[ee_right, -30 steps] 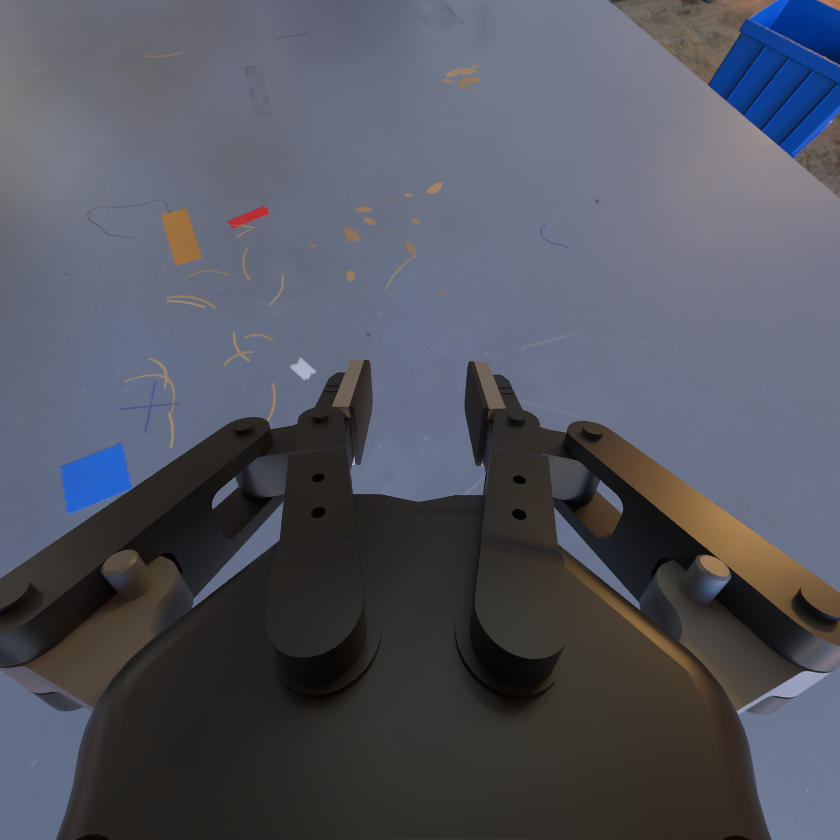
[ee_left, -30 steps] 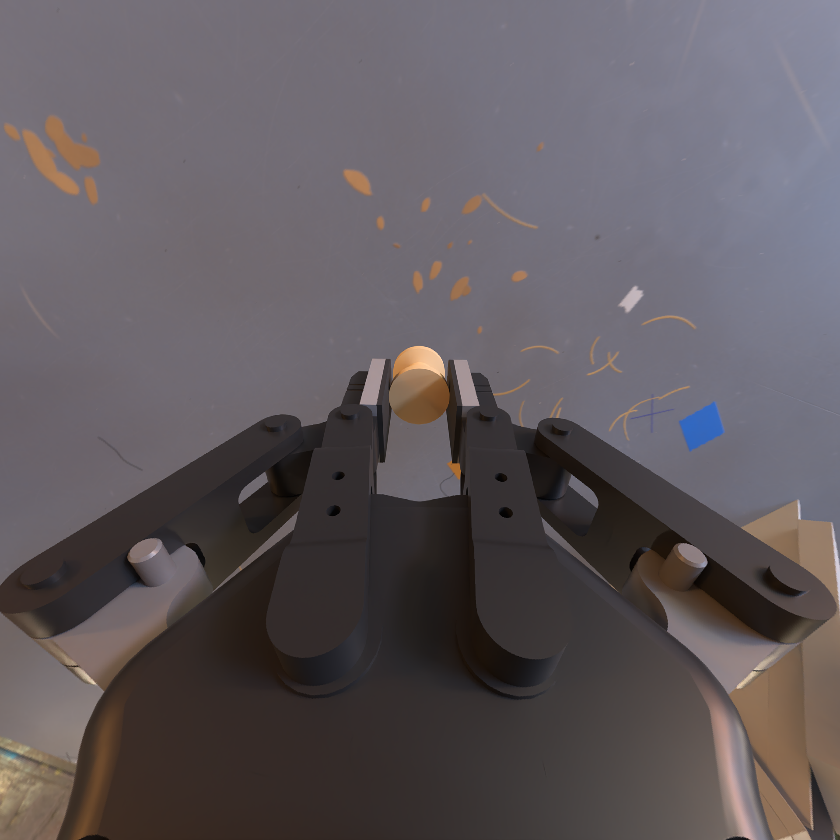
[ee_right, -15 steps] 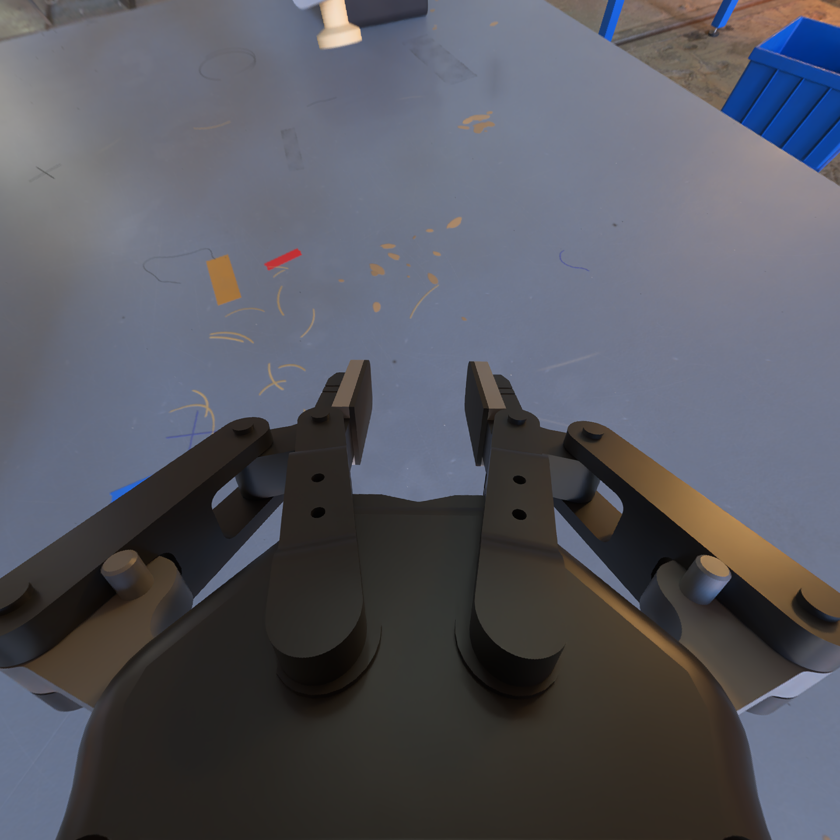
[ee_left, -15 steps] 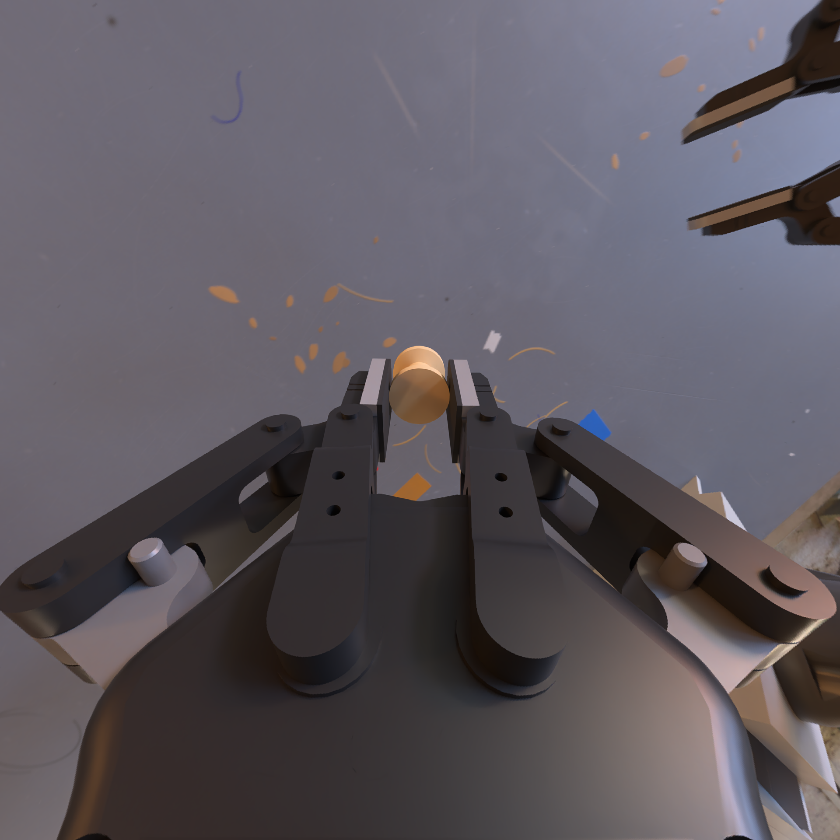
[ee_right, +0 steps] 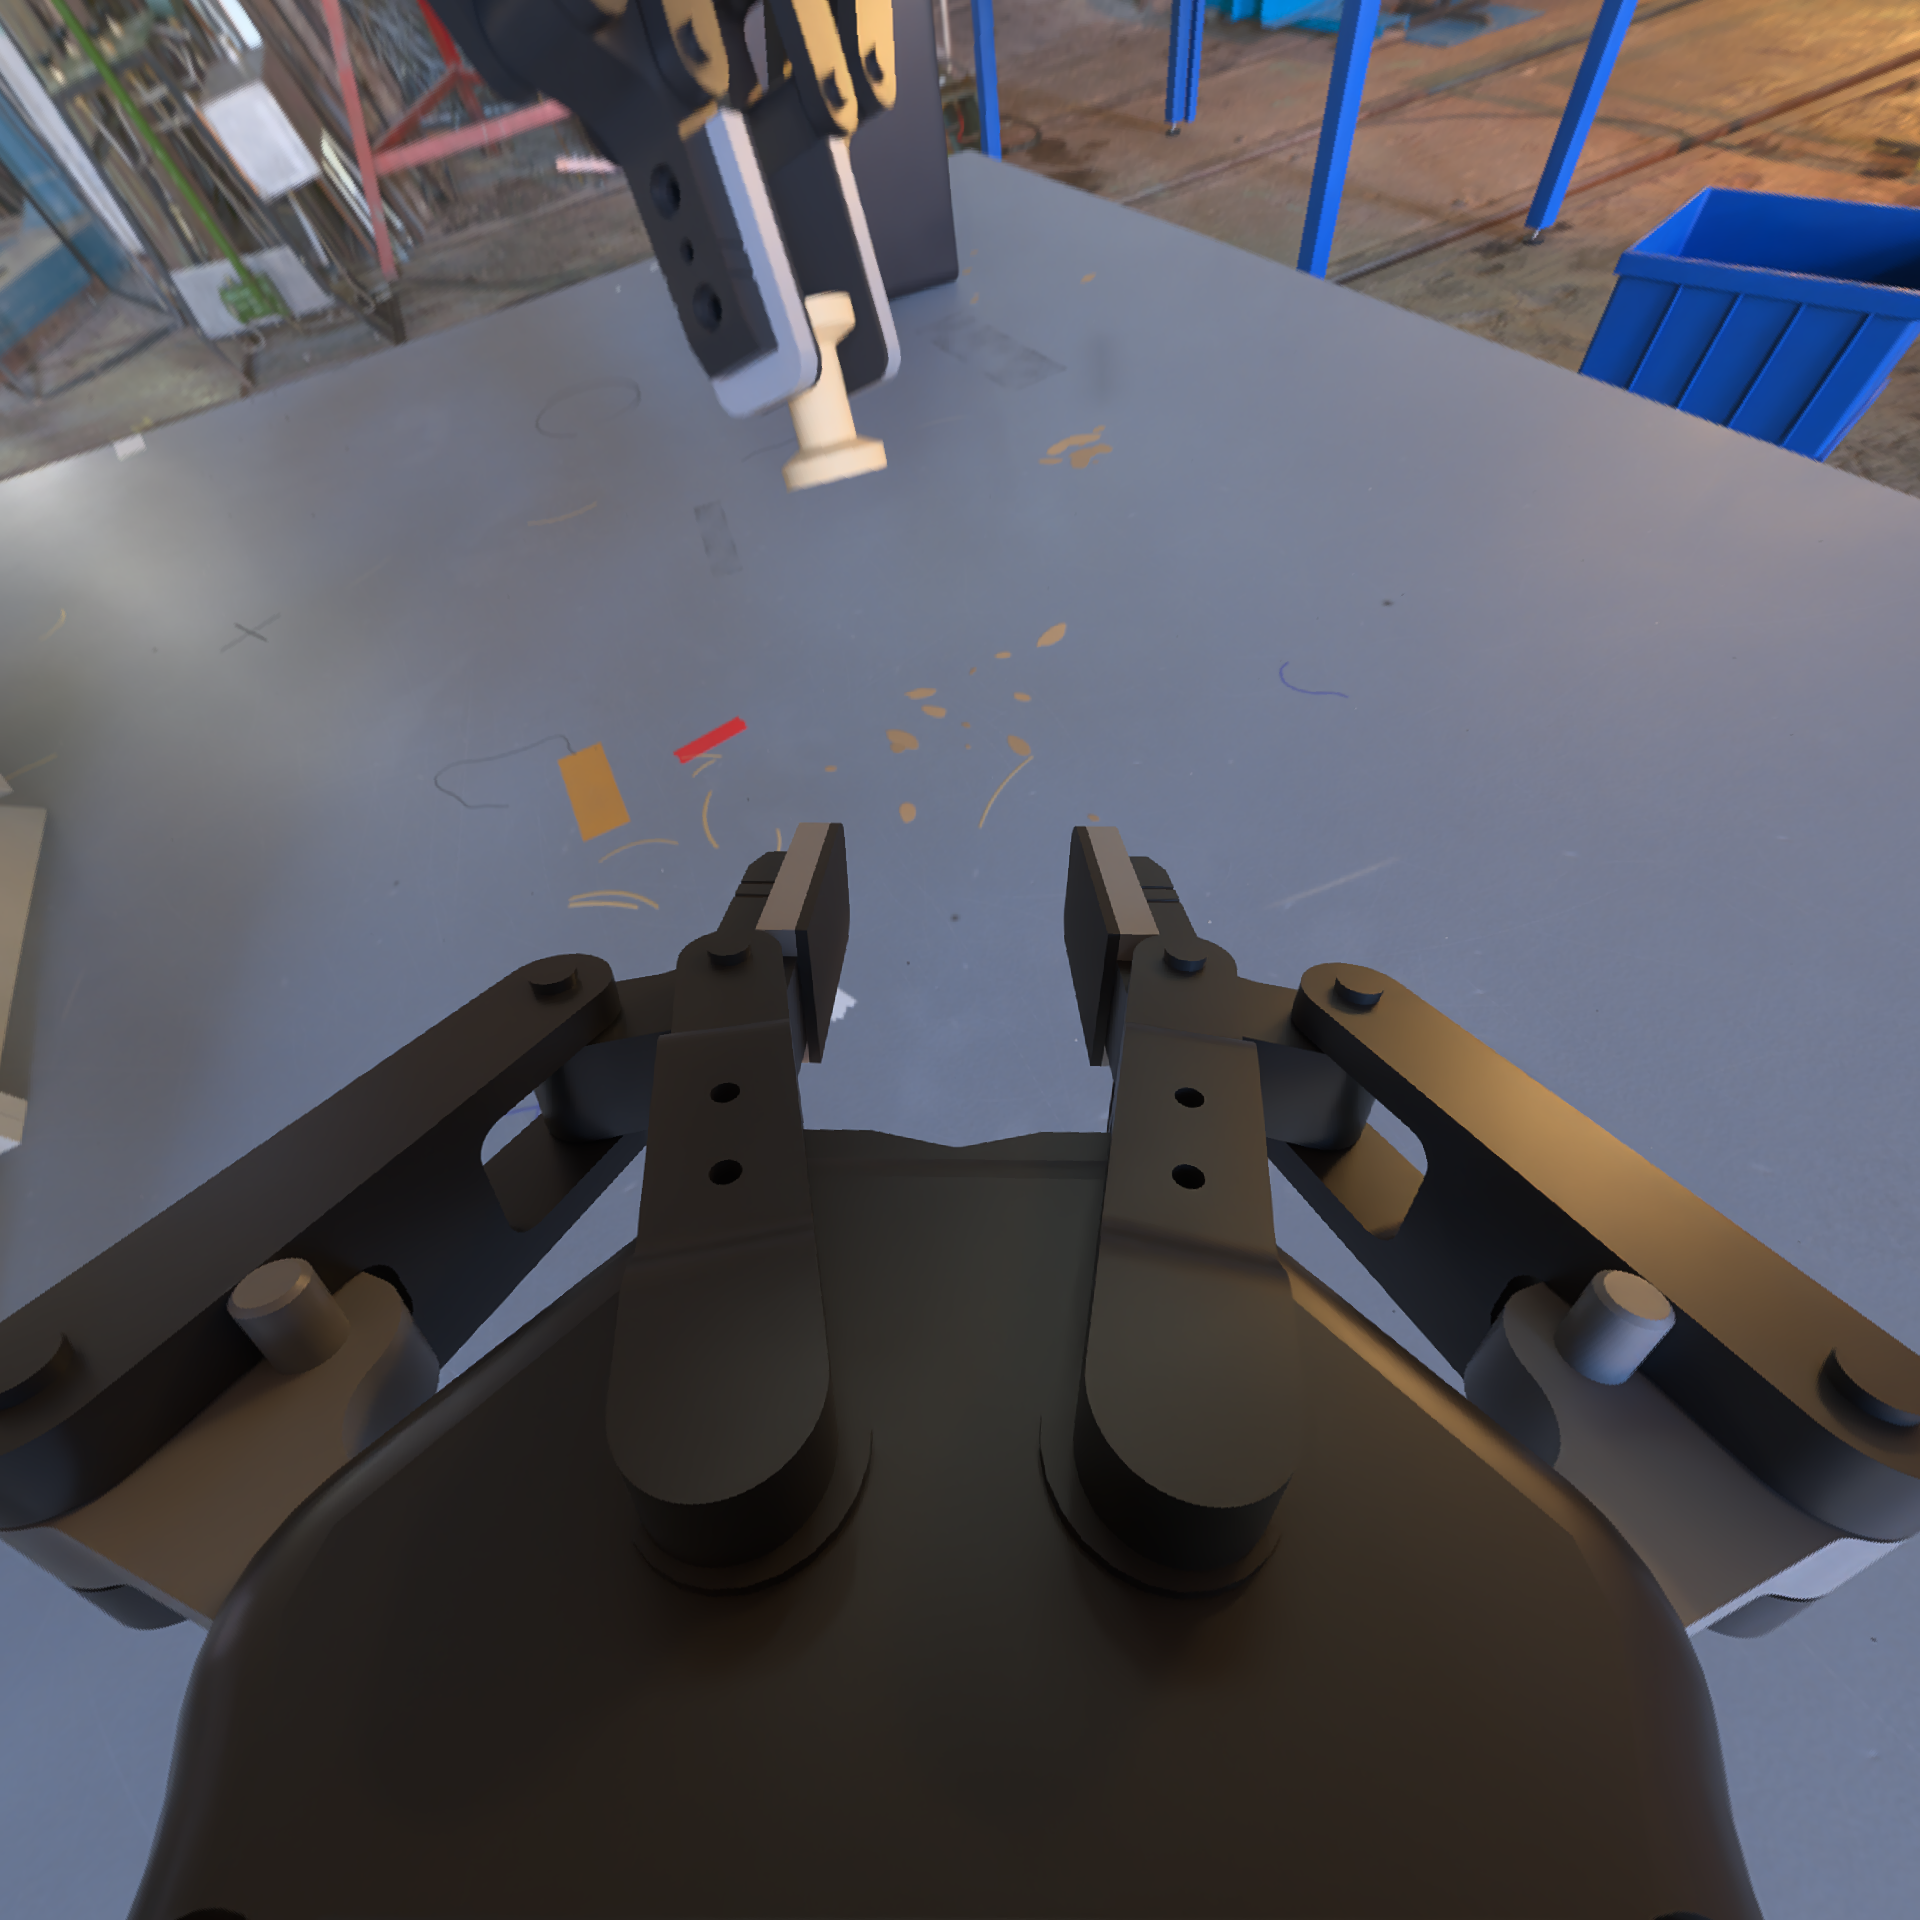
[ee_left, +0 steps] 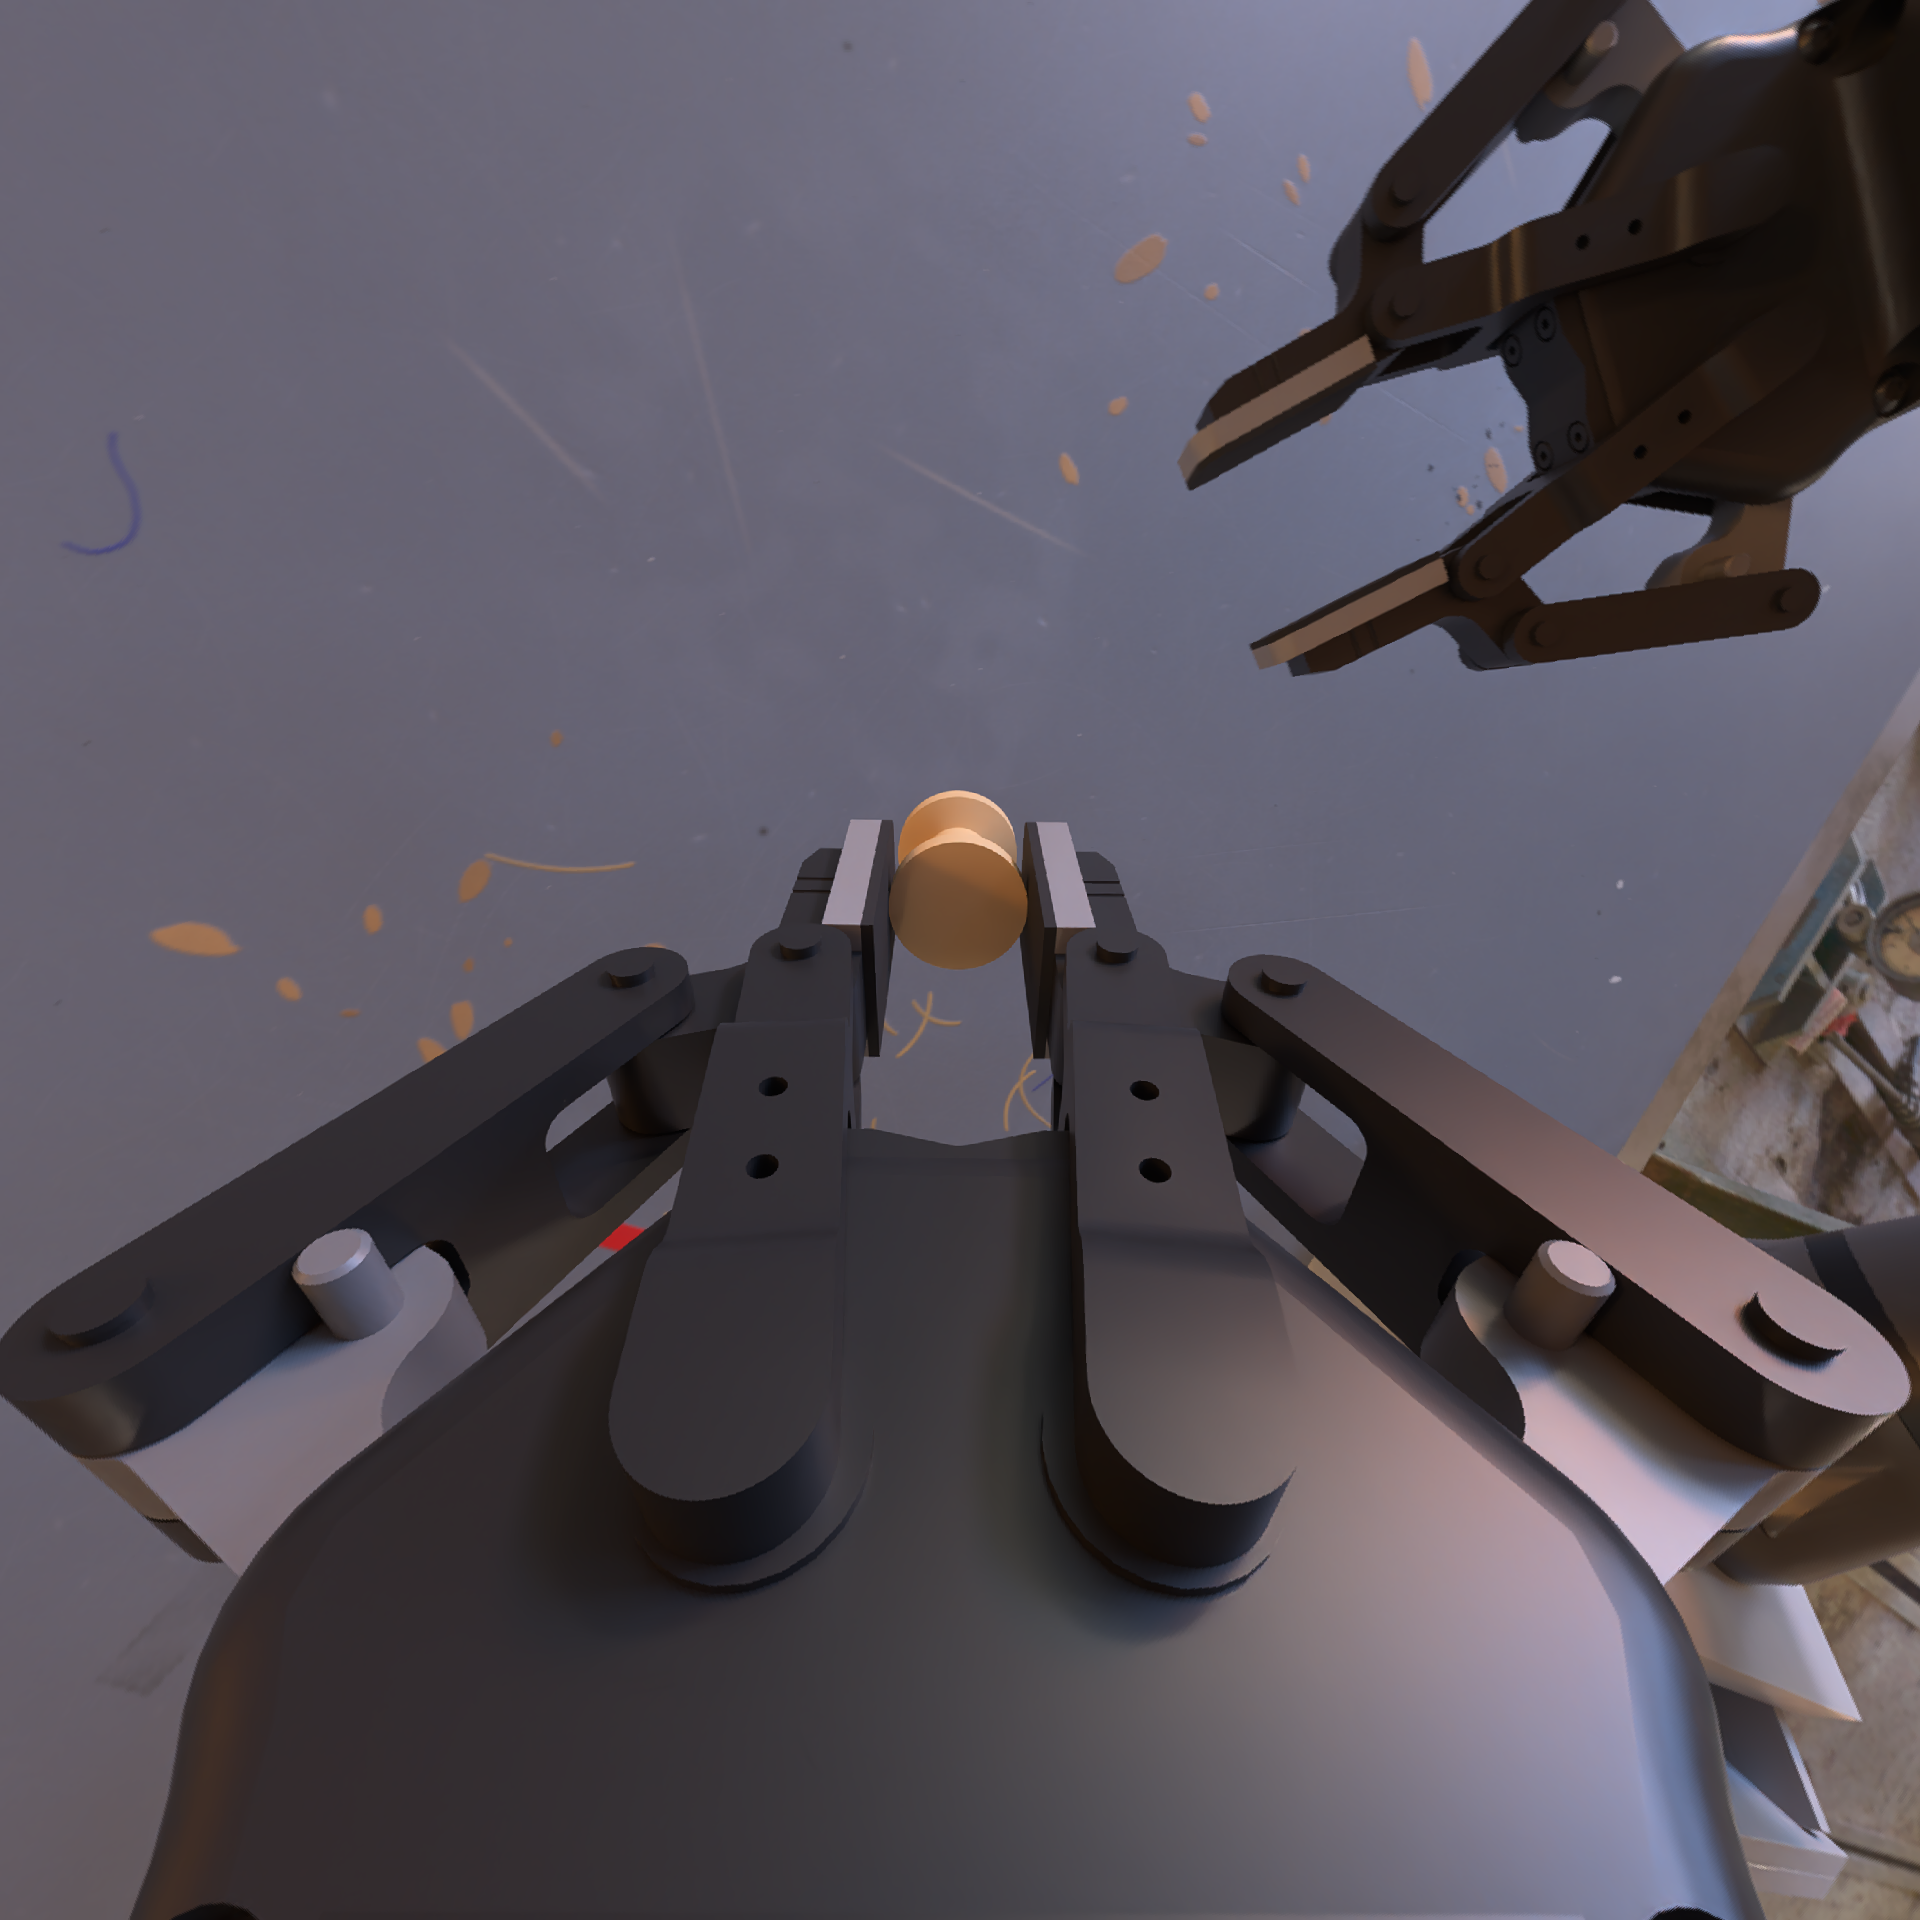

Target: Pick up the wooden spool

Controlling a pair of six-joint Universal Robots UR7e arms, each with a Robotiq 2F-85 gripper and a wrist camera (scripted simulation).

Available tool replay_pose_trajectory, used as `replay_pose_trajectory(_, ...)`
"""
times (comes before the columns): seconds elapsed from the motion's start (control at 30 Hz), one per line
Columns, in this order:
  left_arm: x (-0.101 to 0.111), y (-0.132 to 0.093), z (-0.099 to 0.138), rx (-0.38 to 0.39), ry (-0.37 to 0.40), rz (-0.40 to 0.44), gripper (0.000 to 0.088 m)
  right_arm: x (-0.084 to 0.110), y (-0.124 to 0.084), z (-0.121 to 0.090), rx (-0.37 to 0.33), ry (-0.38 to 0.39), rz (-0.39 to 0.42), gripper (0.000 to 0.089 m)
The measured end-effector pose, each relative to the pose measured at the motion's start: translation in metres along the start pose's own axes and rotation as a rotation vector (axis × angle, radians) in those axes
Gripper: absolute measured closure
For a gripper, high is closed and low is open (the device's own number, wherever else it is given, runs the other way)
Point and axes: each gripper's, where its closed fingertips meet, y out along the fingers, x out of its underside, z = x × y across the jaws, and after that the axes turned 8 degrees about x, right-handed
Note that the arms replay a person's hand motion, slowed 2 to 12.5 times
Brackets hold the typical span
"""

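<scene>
The wooden spool (ee_left: 956, 896) is light tan, with round flanged ends and a narrow waist. My left gripper (ee_left: 956, 883) is shut on the spool and holds it in the air well above the grey table (ee_left: 416, 416). In the right wrist view the spool (ee_right: 831, 400) hangs end-down between the left gripper's pads (ee_right: 758, 291), far ahead at the top. My right gripper (ee_right: 956, 914) is open and empty, above the table's middle. It also shows in the left wrist view (ee_left: 1236, 551) at the upper right, apart from the spool.
The table (ee_right: 1455, 727) bears orange flecks, a red strip (ee_right: 711, 739) and an orange patch (ee_right: 593, 790). A blue bin (ee_right: 1766, 312) stands on the floor beyond the right edge. A dark block (ee_right: 920, 156) stands at the table's far end. Pale box edges (ee_right: 16, 935) show left.
My left gripper has moved sideways over the table with the spool in it. My right gripper has tilted up; the other arm and the spool have come into its view.
</scene>
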Motion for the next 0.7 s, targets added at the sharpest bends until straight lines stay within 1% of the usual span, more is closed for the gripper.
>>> replay_pose_trajectory(0.13,-0.003,0.013,0.014,0.039,0.031,-0.012,0.0661,-0.006,-0.006,-0.001,0.013,0.041,0.055,0.0509)
replay_pose_trajectory(0.3,-0.004,0.027,0.027,0.075,0.064,-0.030,0.0661,-0.014,-0.015,-0.001,0.018,0.111,0.133,0.0509)
replay_pose_trajectory(0.5,-0.003,0.041,0.039,0.112,0.093,-0.047,0.0661,-0.020,-0.027,0.000,0.018,0.201,0.213,0.0510)
replay_pose_trajectory(0.7,0.000,0.052,0.046,0.140,0.106,-0.054,0.0661,-0.021,-0.037,0.003,0.022,0.284,0.269,0.0512)
